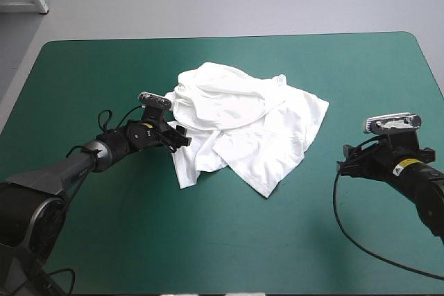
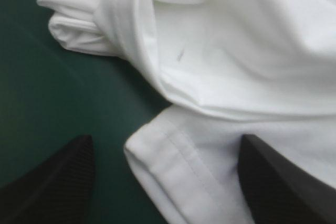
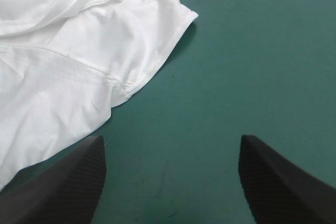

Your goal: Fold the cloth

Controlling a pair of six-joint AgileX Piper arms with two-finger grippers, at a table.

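The T-shirt lay crumpled mid-table on the teal-green cover; the left gripper, open and empty, straddled its hemmed edge, seemingly to seize it, the right gripper likewise open, empty, nearby.

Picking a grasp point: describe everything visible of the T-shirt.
The T-shirt is white, thin soft-looking fabric, a loose crumpled heap near the middle of the teal-green cover, not yet folded. Layers overlap, with rolled folds on top and stitched hems showing. One hemmed edge lies between the fingers of the open left gripper; contact cannot be told. The open right gripper is over bare cover, the shirt's edge ahead of and beside it.
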